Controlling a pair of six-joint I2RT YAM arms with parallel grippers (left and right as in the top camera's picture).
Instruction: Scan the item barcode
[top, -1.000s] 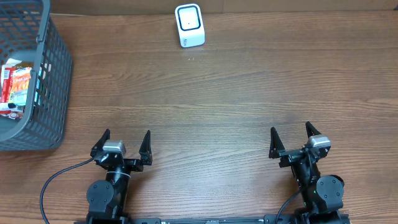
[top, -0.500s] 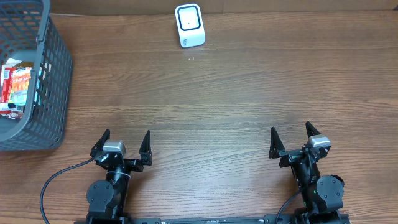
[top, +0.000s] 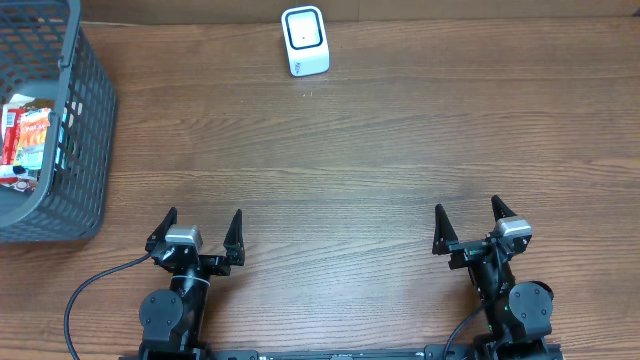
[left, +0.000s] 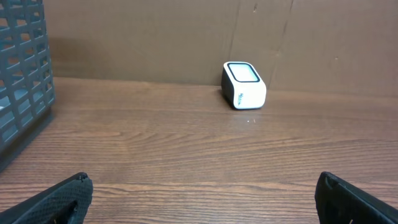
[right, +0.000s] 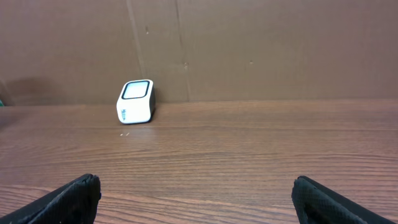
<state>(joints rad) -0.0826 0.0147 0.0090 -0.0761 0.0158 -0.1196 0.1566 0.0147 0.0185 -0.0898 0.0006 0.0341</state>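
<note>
Red-and-white packets (top: 25, 140) in the grey basket (top: 88, 130) — overhead view only

A wood-grain brown table (top: 380, 150) fills the overhead view. Along its far edge stands a plain brown wall (right: 280, 50) of flat panels with vertical seams, evenly and softly lit.

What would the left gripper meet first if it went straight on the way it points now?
Nothing near: the left gripper points across bare table, between the basket and the scanner. It would probably reach the brown back wall first; the scanner sits slightly right of its line, though depth is unclear.
</note>
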